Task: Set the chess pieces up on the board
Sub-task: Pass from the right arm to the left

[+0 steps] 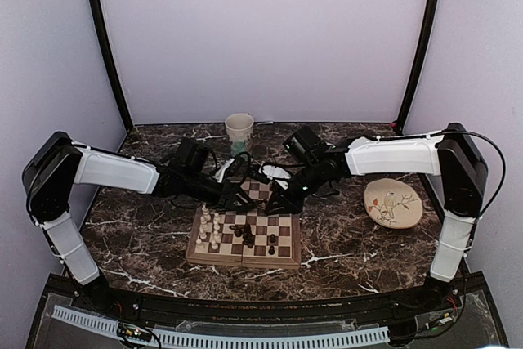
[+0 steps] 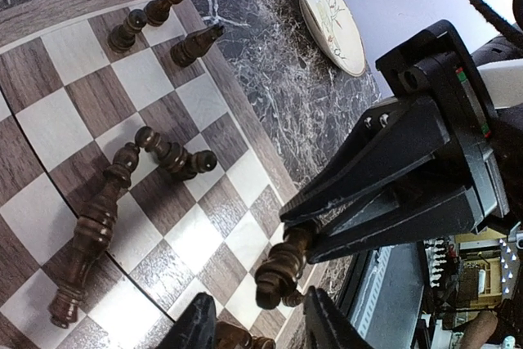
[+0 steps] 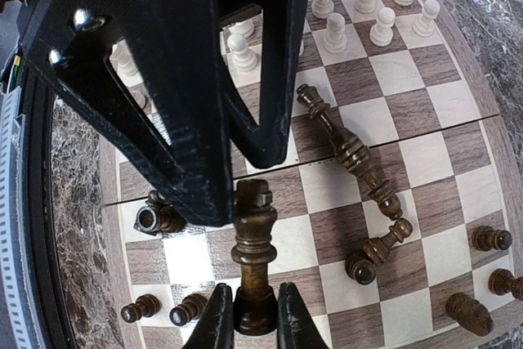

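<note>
right hand pinches 1 dark piece at the board.

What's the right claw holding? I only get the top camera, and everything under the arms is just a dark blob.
Observer: On the right wrist camera, the right claw is shut on a dark brown piece, gripped by its base.
Operator: Where's the other claw?
Observer: The left claw is open, hovering close beside that piece's top.
Operator: Are any pieces lying down?
Observer: Yes, a long dark piece lies on its side across the centre seam of the board.
</note>
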{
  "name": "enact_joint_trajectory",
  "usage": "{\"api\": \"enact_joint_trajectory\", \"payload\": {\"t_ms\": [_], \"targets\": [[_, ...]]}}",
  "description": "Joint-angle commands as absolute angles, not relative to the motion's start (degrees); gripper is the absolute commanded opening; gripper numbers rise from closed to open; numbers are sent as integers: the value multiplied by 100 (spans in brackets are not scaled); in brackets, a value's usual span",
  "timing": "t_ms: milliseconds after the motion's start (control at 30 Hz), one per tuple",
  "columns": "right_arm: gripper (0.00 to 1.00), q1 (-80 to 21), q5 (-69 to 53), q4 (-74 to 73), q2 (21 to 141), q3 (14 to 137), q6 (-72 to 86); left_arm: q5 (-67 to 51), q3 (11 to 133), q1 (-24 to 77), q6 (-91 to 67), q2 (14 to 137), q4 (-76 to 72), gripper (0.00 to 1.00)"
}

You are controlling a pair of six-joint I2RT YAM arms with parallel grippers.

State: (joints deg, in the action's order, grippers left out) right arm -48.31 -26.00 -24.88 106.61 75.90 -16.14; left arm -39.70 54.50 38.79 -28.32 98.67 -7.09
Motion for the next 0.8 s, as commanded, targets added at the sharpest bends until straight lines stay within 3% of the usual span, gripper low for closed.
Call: {"api": "enact_joint_trajectory", "payload": {"t_ms": [0,533,767], "targets": [[10,-4808,-2740,-2408,10680,7769,-1599,-4201,5476,3918,-2942,9933,-925,38],[12,-4808,-2786,-2417,10676,7778,-1590,-4673,5559,4006,-3274,10195,-1459,22],[29,-4699,-2761,-2485,10387,7653,-1660,-4474,5607,4003,-3067,9997,-1287,8]]}}
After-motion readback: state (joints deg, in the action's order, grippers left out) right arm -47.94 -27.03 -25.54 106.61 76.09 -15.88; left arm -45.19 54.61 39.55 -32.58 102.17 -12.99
